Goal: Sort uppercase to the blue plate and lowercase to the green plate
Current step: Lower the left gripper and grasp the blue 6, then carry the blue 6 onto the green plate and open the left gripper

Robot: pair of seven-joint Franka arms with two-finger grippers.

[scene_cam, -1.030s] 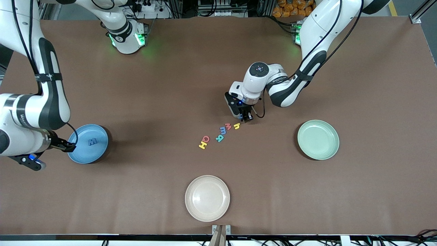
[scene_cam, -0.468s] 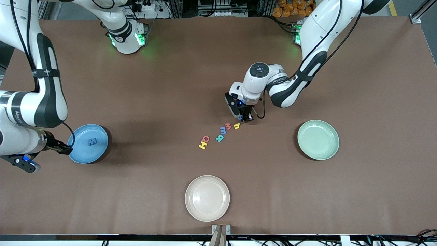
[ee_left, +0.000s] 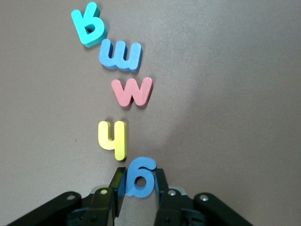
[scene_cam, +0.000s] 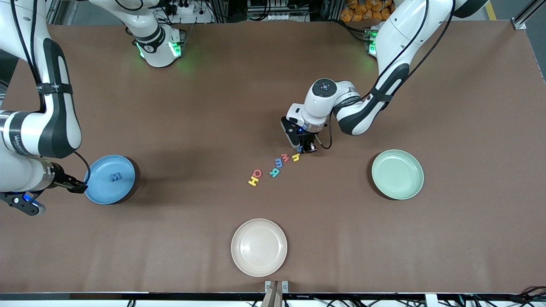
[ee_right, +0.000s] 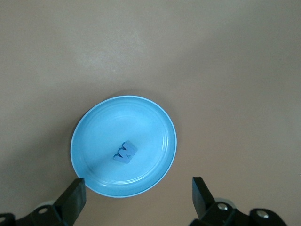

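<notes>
My left gripper is down on the table, shut on the dark blue lowercase g, a finger against each side. Beside it lie the yellow h, red m, light blue m and teal R. The red Q and yellow H end the row nearer the camera. The blue plate holds the dark blue M. My right gripper hangs open over that plate's edge. The green plate holds nothing.
A cream plate sits near the table's front edge, nearer the camera than the letter row. The two arm bases with green lights stand along the table edge farthest from the camera.
The left gripper's fingers have closed in on the dark blue g. The right arm has barely moved and still hangs over the blue plate's edge, gripper still open.
</notes>
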